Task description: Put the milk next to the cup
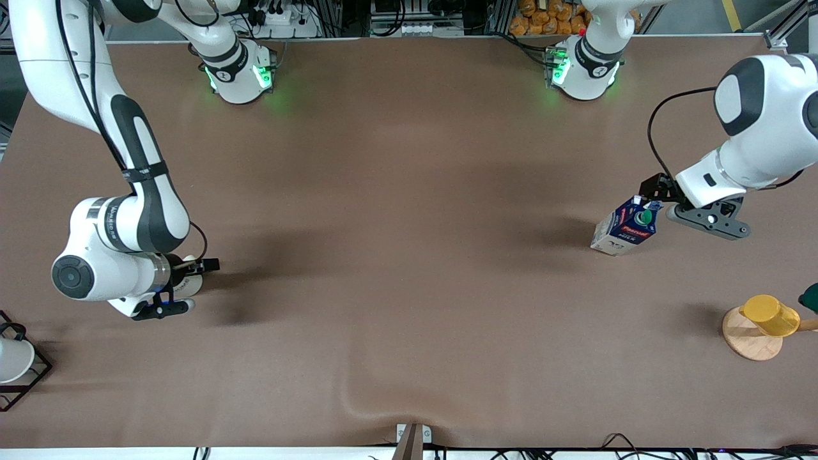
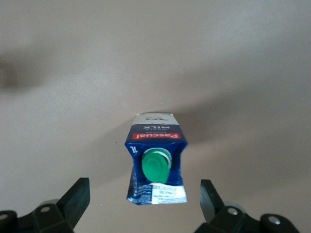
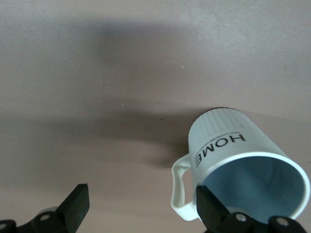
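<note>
Brown table | left gripper open over milk | right gripper open, seemingly by cup

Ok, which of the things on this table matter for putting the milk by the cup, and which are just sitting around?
Part of the job:
milk, standing under the open left gripper
cup, on the table at the open right gripper

Just lying about:
yellow cup on a wooden stand
white vessel in a black wire rack
</note>
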